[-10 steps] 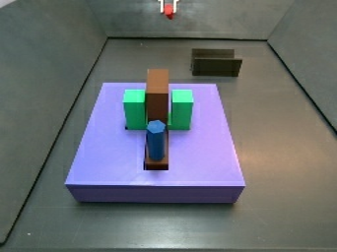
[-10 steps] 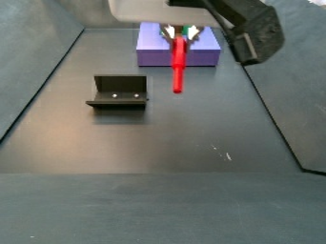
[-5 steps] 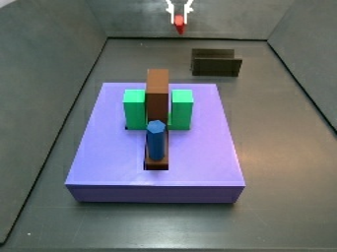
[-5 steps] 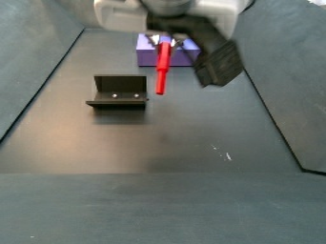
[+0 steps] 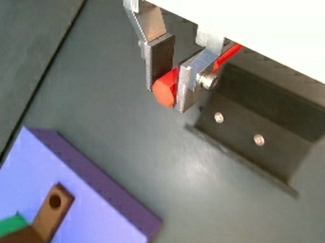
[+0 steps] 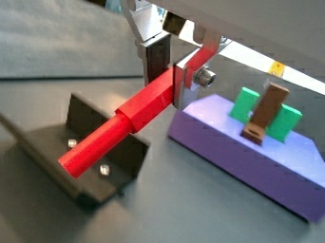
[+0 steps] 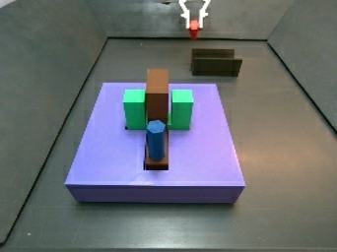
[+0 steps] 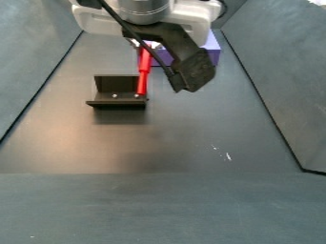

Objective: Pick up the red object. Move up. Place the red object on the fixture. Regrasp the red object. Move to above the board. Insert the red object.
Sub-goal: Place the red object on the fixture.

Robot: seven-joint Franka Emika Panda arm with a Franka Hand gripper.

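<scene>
My gripper is shut on the red object, a slim red peg slanting down from the fingers. In both wrist views the silver fingers clamp the peg's upper part. Its long free end points at the fixture. The fixture is a small dark holder, and the peg's lower tip is right over it; I cannot tell if they touch. In a side view the gripper hovers high near the fixture. The purple board lies apart from them.
The board carries green blocks, a brown bar and a blue cylinder. Grey walls slope up round the dark floor. The board's corner shows near the gripper in a wrist view.
The gripper has carried the red object sideways from over the bare floor beside the fixture to over the fixture, and the peg now hangs lower, close to the fixture.
</scene>
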